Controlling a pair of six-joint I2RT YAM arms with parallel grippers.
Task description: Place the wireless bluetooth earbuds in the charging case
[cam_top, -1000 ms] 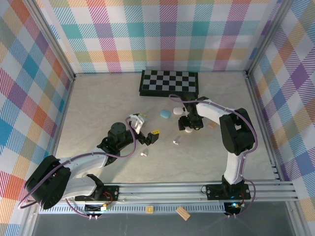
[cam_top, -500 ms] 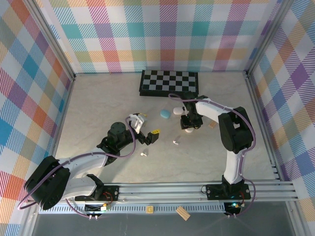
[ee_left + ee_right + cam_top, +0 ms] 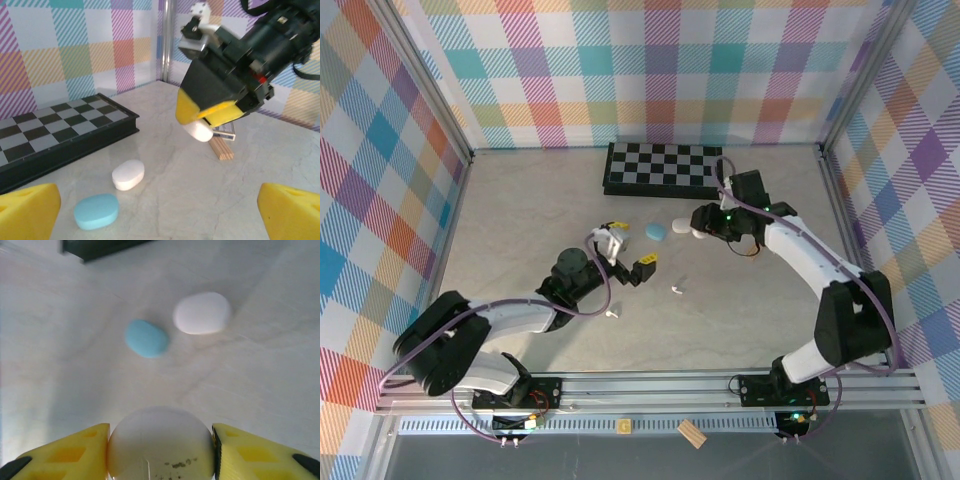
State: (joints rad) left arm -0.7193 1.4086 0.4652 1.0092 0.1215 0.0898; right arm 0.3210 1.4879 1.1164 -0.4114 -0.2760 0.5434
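Left gripper [image 3: 628, 252] jaws spread wide, empty | tiny white earbuds [image 3: 676, 289] loose on the table near it | blue case [image 3: 146, 338] beside white pebble case [image 3: 202, 313] | right gripper [image 3: 703, 222] pinches second white case [image 3: 161, 442], clear of the table

Three pebble-shaped cases and two loose earbuds

We see a blue case [image 3: 655, 231] and a white case [image 3: 679, 228] lying flat and closed, just beside each other without touching. A third case [image 3: 160, 435], white with dark specks, is clamped in the right gripper [image 3: 161, 449] close to the white one. Toward the near edge a tiny white earbud [image 3: 677, 289] lies alone, and a second earbud [image 3: 612, 314], also white, lies well apart to its left.
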